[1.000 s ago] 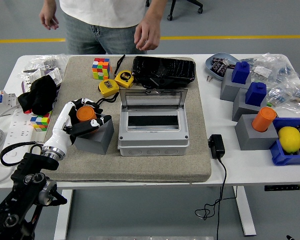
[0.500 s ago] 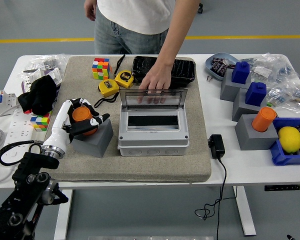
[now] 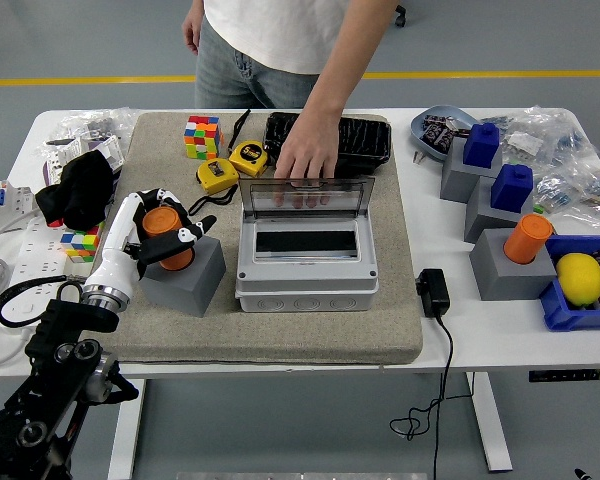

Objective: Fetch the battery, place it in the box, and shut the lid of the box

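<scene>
An orange cylinder battery [image 3: 163, 233] stands in a grey block holder [image 3: 183, 275] on the left of the mat. My left hand [image 3: 172, 228], white with black fingertips, is shut on the battery, which is still seated in the holder. The grey box [image 3: 307, 258] lies mid-mat with its clear lid [image 3: 308, 194] raised at the back. A person's hand [image 3: 306, 160] rests on the lid's top edge. My right hand is not in view.
Two yellow tape measures [image 3: 231, 165], a puzzle cube [image 3: 203, 136] and a black case [image 3: 330, 140] lie behind the box. At the right are grey holders with blue [image 3: 511, 187] and orange [image 3: 527, 237] cylinders, a lemon [image 3: 580, 277] in a blue bin, and a black adapter [image 3: 433, 292].
The person stepped right and reached down to put a hand on the box lid. My left hand closed tighter on the orange battery and shifted slightly left.
</scene>
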Robot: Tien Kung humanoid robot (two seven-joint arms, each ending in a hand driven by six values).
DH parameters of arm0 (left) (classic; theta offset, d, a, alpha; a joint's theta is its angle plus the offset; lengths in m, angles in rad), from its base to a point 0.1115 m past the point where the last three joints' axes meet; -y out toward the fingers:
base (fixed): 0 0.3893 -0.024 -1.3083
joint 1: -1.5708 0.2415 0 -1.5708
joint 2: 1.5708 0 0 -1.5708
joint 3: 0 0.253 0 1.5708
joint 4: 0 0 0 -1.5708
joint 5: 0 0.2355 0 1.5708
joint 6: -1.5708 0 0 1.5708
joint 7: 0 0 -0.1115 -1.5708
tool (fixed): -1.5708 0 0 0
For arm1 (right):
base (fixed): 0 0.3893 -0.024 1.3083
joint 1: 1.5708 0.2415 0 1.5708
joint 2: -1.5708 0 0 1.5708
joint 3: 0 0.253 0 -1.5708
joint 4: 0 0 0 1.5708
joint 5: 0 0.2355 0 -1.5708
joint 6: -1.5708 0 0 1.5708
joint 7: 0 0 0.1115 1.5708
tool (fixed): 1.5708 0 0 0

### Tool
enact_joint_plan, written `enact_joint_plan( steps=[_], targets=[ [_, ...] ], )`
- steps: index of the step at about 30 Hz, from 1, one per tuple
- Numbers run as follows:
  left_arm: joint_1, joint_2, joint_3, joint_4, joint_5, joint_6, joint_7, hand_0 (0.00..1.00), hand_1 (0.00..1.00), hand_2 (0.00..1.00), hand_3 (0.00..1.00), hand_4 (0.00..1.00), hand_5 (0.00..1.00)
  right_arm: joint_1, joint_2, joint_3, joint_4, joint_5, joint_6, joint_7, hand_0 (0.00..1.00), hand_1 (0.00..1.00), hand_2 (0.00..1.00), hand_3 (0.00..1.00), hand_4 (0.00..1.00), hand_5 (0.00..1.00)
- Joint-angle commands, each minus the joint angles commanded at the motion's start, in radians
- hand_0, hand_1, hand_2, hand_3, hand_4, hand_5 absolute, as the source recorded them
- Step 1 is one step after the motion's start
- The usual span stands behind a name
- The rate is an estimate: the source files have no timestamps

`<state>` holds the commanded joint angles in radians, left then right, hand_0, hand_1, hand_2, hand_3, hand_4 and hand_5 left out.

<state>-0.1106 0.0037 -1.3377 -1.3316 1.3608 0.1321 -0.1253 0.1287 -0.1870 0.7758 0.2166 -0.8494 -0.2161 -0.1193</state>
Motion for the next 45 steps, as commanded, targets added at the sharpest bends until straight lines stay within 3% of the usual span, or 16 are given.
enact_joint_plan(
  steps=[10,11,16,17,22,23,24,28,29,34,35,37,41,45],
  targets=[
    [-0.026,0.005,0.009,-0.023,-0.004,0.026,-0.014,0.175,0.296,0.198,0.182,0.844,0.002,0.0,-0.001,0.002,-0.001,-0.003,0.0,0.0,0.783,0.69,0.663,0.658,0.998,0.885],
    [-0.028,0.004,0.01,-0.025,-0.004,0.03,-0.016,0.153,0.243,0.177,0.169,0.927,0.002,0.0,-0.001,0.002,-0.001,-0.003,0.0,-0.001,0.782,0.69,0.663,0.659,0.998,0.89],
    [-0.033,0.005,0.017,-0.037,-0.004,0.055,-0.028,0.153,0.243,0.177,0.169,0.927,0.002,0.001,-0.001,0.004,0.0,-0.004,0.001,-0.001,0.782,0.69,0.663,0.659,0.998,0.89],
    [-0.034,0.005,0.019,-0.043,0.002,0.062,-0.031,0.144,0.158,0.144,0.141,0.998,0.002,0.001,-0.001,0.004,0.0,-0.004,0.001,-0.001,0.782,0.69,0.664,0.659,0.998,0.89],
    [-0.037,0.016,0.048,-0.115,0.068,0.109,-0.051,0.144,0.158,0.144,0.141,0.998,0.002,0.003,-0.001,0.004,-0.001,-0.005,0.0,-0.002,0.782,0.69,0.664,0.659,0.998,0.89],
    [-0.039,0.019,0.057,-0.13,0.082,0.118,-0.055,0.08,0.062,0.086,0.086,0.998,0.002,0.003,-0.001,0.004,-0.001,-0.005,0.0,-0.002,0.782,0.69,0.663,0.661,0.998,0.895],
    [-0.041,0.023,0.066,-0.142,0.094,0.128,-0.061,0.08,0.062,0.086,0.086,0.998,0.002,0.003,-0.001,0.003,-0.001,-0.004,0.0,-0.002,0.782,0.69,0.663,0.661,0.998,0.895],
    [-0.053,0.04,0.124,-0.196,0.158,0.179,-0.086,0.08,0.062,0.086,0.086,0.998,0.002,0.004,-0.001,0.003,-0.001,-0.006,0.001,-0.004,0.782,0.69,0.663,0.661,0.998,0.895],
    [-0.056,0.045,0.141,-0.21,0.17,0.182,-0.084,0.065,0.002,0.012,0.008,0.995,0.327,0.005,-0.001,0.004,0.0,-0.007,0.001,-0.004,0.781,0.689,0.663,0.658,0.998,0.894],
    [-0.073,0.069,0.23,-0.263,0.235,0.187,-0.066,0.065,0.002,0.012,0.008,0.995,0.327,0.005,-0.002,0.004,0.0,-0.01,0.001,-0.005,0.781,0.689,0.663,0.658,0.998,0.894],
    [-0.079,0.075,0.252,-0.269,0.245,0.187,-0.064,0.055,0.002,0.003,0.002,0.958,0.378,0.004,-0.002,0.003,0.0,-0.009,0.001,-0.005,0.781,0.689,0.662,0.658,0.998,0.894],
    [-0.097,0.086,0.305,-0.274,0.265,0.189,-0.065,0.055,0.002,0.003,0.002,0.958,0.378,0.005,-0.003,0.0,-0.002,-0.009,0.0,-0.006,0.781,0.689,0.662,0.658,0.998,0.894],
    [-0.134,0.097,0.397,-0.258,0.271,0.193,-0.069,0.055,0.002,0.002,0.002,0.951,0.392,0.008,-0.004,-0.002,0.0,-0.01,0.001,-0.007,0.781,0.689,0.662,0.652,0.998,0.891],
    [-0.189,0.107,0.514,-0.203,0.242,0.22,-0.094,0.055,0.002,0.002,0.002,0.951,0.392,0.011,-0.005,-0.004,0.002,-0.012,0.003,-0.008,0.781,0.689,0.662,0.652,0.998,0.891]
  ],
)
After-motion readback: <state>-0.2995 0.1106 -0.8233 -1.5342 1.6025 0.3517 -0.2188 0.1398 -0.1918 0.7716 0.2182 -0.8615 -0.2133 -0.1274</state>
